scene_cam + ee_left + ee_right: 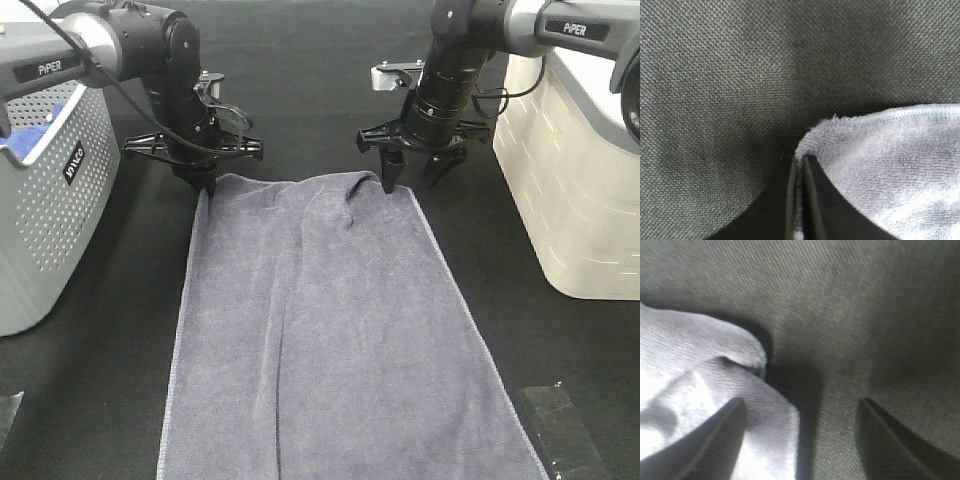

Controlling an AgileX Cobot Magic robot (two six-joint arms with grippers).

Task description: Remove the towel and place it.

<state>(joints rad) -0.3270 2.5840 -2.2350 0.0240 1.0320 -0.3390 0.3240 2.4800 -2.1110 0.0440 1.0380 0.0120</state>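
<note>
The slate-grey towel [320, 330] lies spread flat on the black table, its long side running from the far middle toward the near edge. My left gripper [209, 187] is at the towel's far left corner, shut on the hem; the left wrist view shows the corner [880, 160] pinched between the fingers [812, 200]. My right gripper [412, 180] is open at the far right corner. In the right wrist view one finger [715, 440] rests over the rumpled towel corner [700, 365] and the other finger [890, 435] is over bare table.
A grey perforated basket [45, 190] with a bright blue cloth [30, 140] inside stands at the left. A white bin [575, 160] stands at the right. Tape patches [560, 420] mark the near table.
</note>
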